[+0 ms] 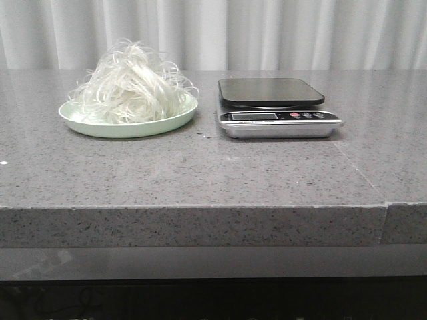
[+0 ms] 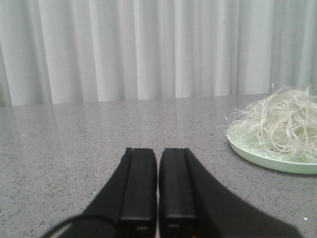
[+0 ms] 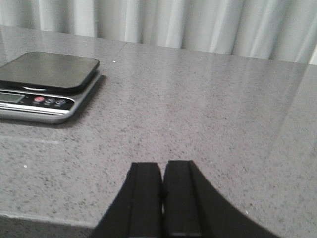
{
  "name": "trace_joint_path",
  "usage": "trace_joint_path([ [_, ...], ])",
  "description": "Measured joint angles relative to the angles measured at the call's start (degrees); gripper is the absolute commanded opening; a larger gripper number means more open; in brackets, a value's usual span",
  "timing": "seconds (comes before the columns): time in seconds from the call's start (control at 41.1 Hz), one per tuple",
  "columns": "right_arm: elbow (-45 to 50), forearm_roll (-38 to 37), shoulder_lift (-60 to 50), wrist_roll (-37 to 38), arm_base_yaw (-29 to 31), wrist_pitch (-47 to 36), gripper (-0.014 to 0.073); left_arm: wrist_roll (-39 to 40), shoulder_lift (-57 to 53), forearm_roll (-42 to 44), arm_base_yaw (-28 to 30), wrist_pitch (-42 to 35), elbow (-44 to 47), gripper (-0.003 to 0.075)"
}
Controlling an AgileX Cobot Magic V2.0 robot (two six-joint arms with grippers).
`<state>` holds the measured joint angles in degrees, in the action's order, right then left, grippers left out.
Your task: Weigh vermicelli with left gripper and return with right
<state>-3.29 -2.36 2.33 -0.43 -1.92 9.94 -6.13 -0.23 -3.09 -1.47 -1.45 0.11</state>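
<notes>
A heap of white vermicelli (image 1: 133, 83) lies on a pale green plate (image 1: 127, 127) at the left of the grey table. A kitchen scale (image 1: 273, 107) with a dark, bare platform stands to the plate's right. Neither gripper shows in the front view. In the left wrist view my left gripper (image 2: 158, 151) is shut and empty, low over the table, with the vermicelli (image 2: 280, 124) and the plate (image 2: 277, 161) ahead to one side. In the right wrist view my right gripper (image 3: 162, 166) is shut and empty near the table's front edge, the scale (image 3: 44, 84) farther off.
White curtains (image 1: 213, 33) hang behind the table. The grey stone tabletop (image 1: 200, 167) has a seam near its right front corner. The table's front edge shows in the right wrist view (image 3: 39, 215) at the bottom left, left of the fingers.
</notes>
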Motion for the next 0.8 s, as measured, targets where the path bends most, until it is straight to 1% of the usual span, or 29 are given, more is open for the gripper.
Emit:
trace_joint_path([
  [0.073,2.6,0.2,-2.3,0.0,0.3,-1.2,0.0160,0.0,0.0,0.0,0.0,0.0,0.0,0.0142],
  [0.195,4.6,0.4,-2.9,0.0,0.3,-2.5,0.0160,0.0,0.0,0.0,0.0,0.0,0.0,0.0142],
  [0.56,4.9,0.8,-3.0,0.0,0.3,-4.0,0.0160,0.0,0.0,0.0,0.0,0.0,0.0,0.0142],
  [0.804,4.9,3.7,-3.0,0.0,0.3,-4.5,0.0160,0.0,0.0,-0.1,0.0,0.0,0.0,0.0142],
])
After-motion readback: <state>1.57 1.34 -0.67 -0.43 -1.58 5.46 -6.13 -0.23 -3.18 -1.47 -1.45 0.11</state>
